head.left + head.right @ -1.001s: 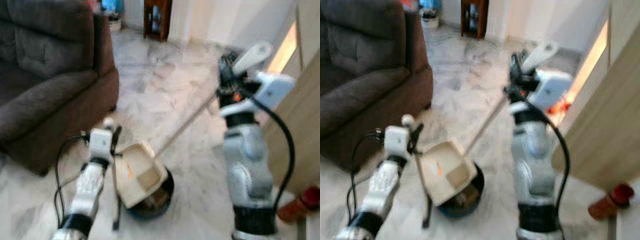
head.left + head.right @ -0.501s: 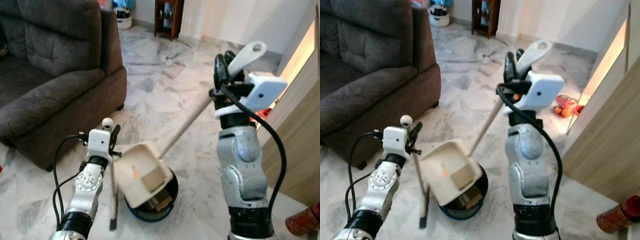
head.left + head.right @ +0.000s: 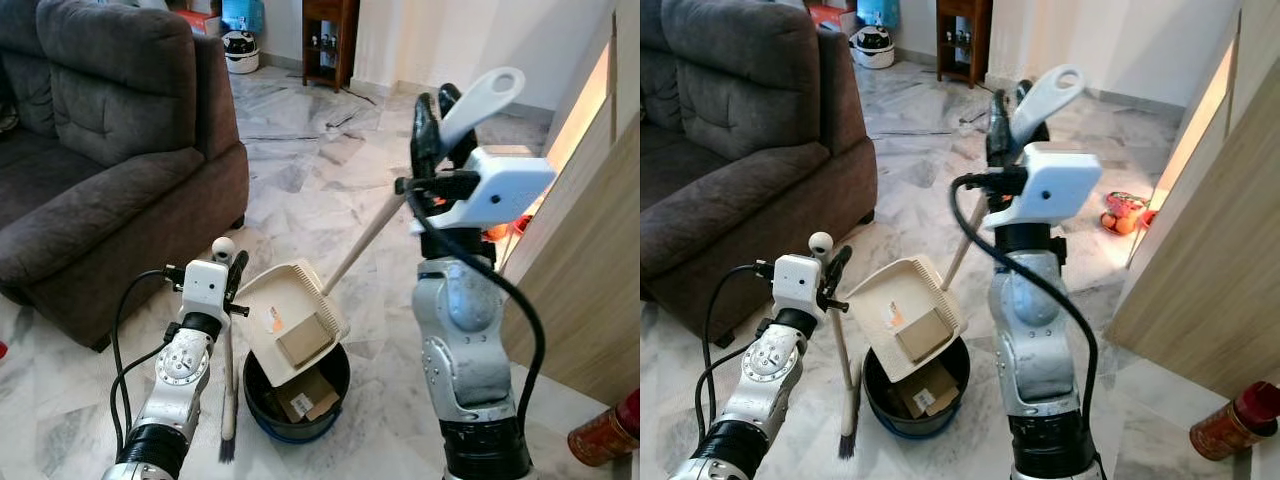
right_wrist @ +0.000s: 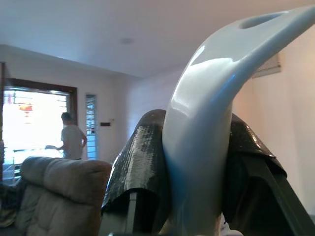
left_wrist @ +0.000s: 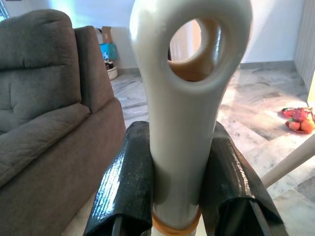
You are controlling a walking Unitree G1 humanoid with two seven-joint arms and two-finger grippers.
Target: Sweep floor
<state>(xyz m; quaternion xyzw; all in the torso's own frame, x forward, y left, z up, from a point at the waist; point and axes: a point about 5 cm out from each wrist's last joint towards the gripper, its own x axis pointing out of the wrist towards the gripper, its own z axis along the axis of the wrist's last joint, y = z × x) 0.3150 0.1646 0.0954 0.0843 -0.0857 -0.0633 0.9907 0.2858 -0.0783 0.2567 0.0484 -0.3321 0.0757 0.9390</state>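
Dustpan (image 3: 292,320) is tilted over the bin (image 3: 297,395), its handle clamped by the right fingers (image 4: 142,167); broom (image 3: 229,390) is gripped by the left fingers (image 5: 129,182).

Head cams look down at floor; wrist cams close on handles.

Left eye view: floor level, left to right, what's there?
Dark grey fabric sofa → left gripper holding the thin broom → dark round bin under the tilted cream plastic dustpan → silver right arm → red canister.
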